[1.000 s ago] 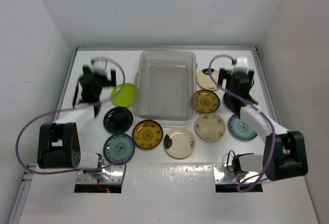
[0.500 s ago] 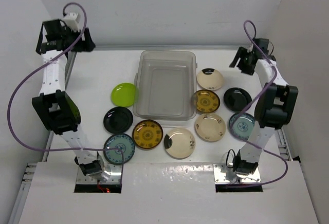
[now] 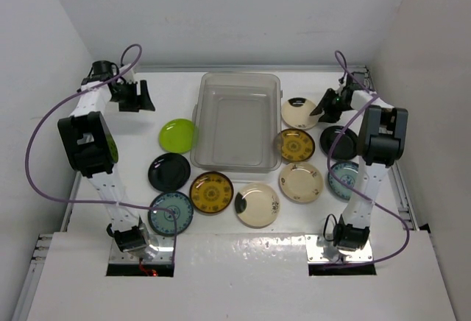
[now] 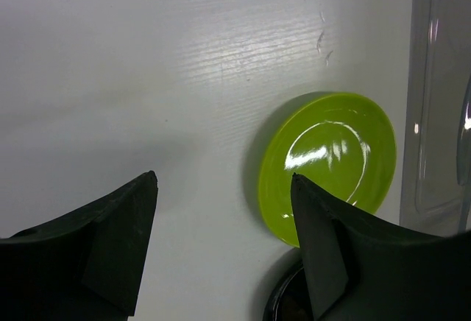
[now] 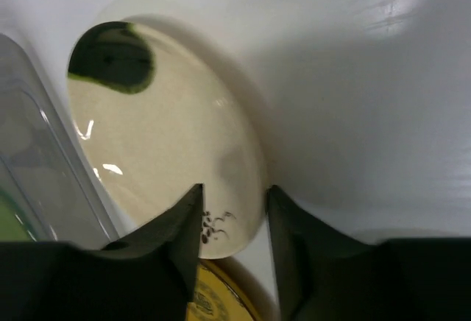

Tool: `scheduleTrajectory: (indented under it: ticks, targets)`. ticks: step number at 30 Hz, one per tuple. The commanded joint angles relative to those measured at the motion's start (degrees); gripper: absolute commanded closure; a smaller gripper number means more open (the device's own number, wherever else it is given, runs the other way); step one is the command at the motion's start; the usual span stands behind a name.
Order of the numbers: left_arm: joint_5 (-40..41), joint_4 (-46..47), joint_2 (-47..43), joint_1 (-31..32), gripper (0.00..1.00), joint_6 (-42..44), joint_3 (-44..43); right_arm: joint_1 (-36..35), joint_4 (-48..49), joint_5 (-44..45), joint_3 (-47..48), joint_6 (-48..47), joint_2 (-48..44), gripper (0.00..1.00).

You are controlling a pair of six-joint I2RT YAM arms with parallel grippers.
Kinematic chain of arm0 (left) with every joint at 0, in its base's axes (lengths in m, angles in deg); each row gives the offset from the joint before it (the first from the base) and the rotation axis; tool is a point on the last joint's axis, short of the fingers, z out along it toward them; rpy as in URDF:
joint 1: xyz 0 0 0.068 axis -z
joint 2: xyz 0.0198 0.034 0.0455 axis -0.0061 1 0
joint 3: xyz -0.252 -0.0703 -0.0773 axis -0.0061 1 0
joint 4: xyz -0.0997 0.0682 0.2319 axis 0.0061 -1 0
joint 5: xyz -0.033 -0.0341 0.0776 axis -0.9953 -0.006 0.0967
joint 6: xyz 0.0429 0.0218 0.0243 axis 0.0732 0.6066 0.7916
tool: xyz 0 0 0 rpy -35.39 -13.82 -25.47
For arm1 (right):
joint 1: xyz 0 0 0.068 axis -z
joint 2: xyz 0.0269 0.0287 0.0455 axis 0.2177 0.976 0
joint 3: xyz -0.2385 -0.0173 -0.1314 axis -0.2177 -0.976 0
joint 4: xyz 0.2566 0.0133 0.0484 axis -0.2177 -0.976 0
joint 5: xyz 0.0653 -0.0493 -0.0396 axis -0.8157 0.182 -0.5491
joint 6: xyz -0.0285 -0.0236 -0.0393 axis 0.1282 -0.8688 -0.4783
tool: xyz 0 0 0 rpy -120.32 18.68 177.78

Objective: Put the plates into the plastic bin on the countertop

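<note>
In the top view the bin (image 3: 237,78) stands in the middle of the countertop (image 3: 176,100). Its long axis runs from 12 to 6 o'clock, its open side is up, and I see no plate in it. The plates lie flat around it, face up; being round, they have no long axis. The left gripper (image 3: 137,97) is at the far left. The green plate (image 3: 178,135) lies at about 5 o'clock from it, apart from it, and just beside the bin's 9 o'clock wall. The right gripper (image 3: 329,101) is at the far right, with the cream plate (image 3: 299,113) right next to it at 8 o'clock.

In the left wrist view the left gripper (image 4: 221,247) is spread wide, with mostly bare countertop between its fingers (image 4: 110,247). The green plate (image 4: 327,163) is at 1 o'clock from the gap, and one finger covers its near edge.

In the right wrist view the right gripper (image 5: 234,221) stands half narrow, astride the rim of the cream plate (image 5: 162,137). Whether it presses the rim I cannot tell. The bin wall (image 5: 37,166) is at 9 o'clock.

I judge that the right arm is much nearer to a grasp, and that its plate must then travel toward 9 o'clock.
</note>
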Motion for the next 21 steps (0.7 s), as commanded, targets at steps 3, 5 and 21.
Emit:
scheduleTrajectory:
  ticks: [3, 5, 21]
  targets:
    - [-1.9, 0.5, 1.9, 0.0, 0.28, 1.0, 1.9, -0.3, 5.0, -0.3, -2.1, 3.6, 0.8, 0.76]
    - [-1.9, 0.5, 1.9, 0.0, 0.28, 1.8, 2.7, -0.1, 6.7, 2.1, -4.3, 3.9, -0.5, 0.96]
    - [-0.1, 0.5, 0.8, 2.4, 0.28, 5.6, 8.4, -6.6, 19.7, 30.2, -13.9, 9.0, -29.8, 1.0]
